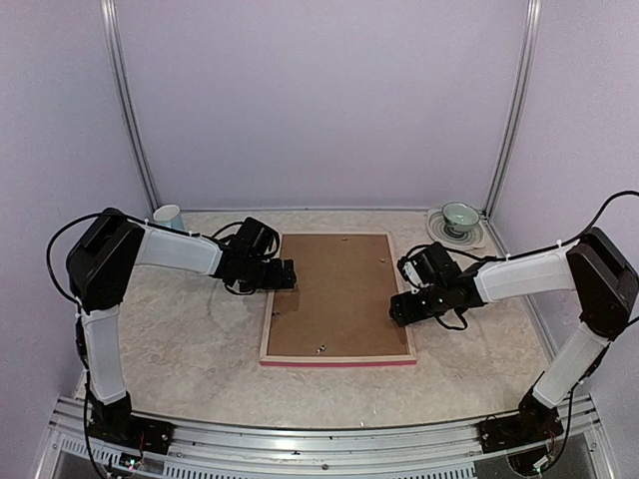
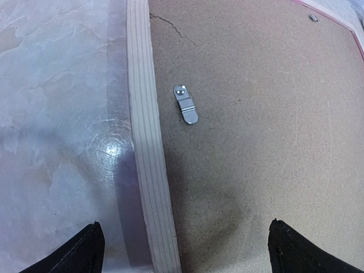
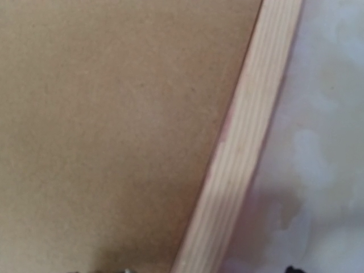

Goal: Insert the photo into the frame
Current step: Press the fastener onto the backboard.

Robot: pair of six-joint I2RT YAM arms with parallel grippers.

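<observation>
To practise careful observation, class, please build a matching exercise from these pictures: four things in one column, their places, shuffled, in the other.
Things:
1. frame
2. backing board
3. cup
4. bowl

Places:
A. far right corner of the table
B. far left corner of the table
C. lying inside the pale wooden rails
D. flat mid-table, pale wood side up

Pairs: 1-D, 2-C, 3-B, 4-A
</observation>
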